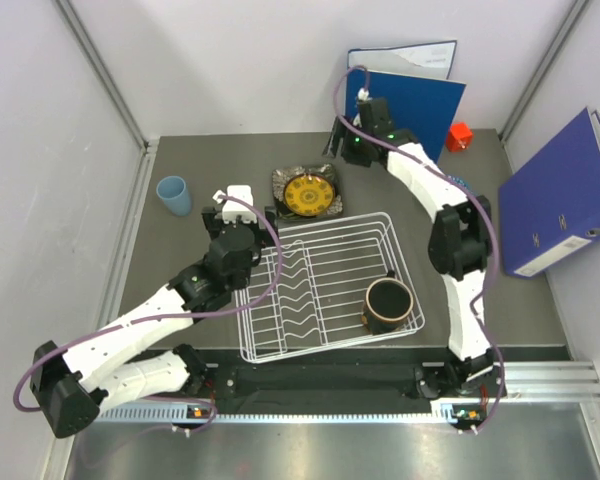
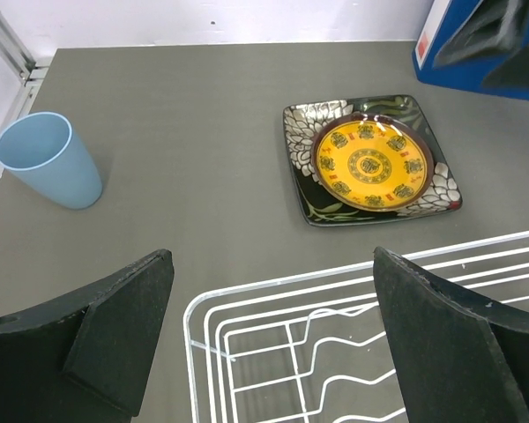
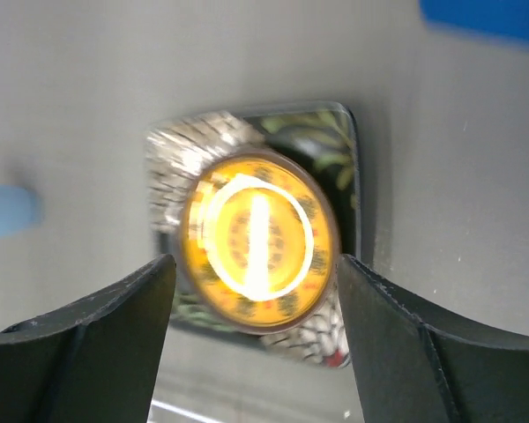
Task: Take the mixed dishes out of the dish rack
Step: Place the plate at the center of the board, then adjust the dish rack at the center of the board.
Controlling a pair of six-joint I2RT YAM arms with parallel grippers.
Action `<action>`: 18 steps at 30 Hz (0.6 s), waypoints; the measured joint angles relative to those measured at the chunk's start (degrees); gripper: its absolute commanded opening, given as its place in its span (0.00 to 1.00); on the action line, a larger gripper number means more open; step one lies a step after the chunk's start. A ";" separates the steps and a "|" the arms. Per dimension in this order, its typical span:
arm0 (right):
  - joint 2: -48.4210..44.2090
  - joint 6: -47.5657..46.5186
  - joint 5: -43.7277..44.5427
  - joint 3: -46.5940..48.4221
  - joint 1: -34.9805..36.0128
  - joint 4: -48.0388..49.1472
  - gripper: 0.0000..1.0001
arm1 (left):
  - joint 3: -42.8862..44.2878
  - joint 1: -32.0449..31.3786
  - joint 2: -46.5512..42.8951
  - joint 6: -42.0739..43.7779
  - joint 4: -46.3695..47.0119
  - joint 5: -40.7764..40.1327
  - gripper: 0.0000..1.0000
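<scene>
The white wire dish rack [image 1: 325,285] stands mid-table; its far-left corner shows in the left wrist view [image 2: 247,326]. A dark brown mug [image 1: 388,305] stands in its right part. Behind the rack, the small yellow round dish [image 1: 310,193] lies on the black square plate [image 1: 284,180]; both show in the left wrist view, dish [image 2: 370,164] and plate [image 2: 304,141]. The light blue cup [image 1: 174,195] stands upright on the table at far left [image 2: 48,159]. My left gripper [image 1: 240,200] [image 2: 271,256] is open and empty above the rack's far-left corner. My right gripper [image 1: 338,140] [image 3: 254,264] is open and empty, raised above the yellow dish [image 3: 257,238]. The speckled bowl is partly hidden behind my right arm.
A blue ring binder [image 1: 410,85] leans on the back wall, with a small red block [image 1: 460,135] beside it. A second blue binder [image 1: 560,195] leans at the right wall. Walls close in the table on the left, back and right.
</scene>
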 measured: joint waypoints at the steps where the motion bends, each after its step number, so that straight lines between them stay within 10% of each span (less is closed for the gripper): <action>1: -1.73 0.02 0.31 -0.42 0.00 0.22 0.72 | 0.17 0.00 0.00 -0.13 -0.11 0.00 0.99; 18: -58.16 -0.76 20.63 -56.61 5.42 3.98 0.71 | 7.39 0.11 4.59 -10.49 -17.99 2.36 0.99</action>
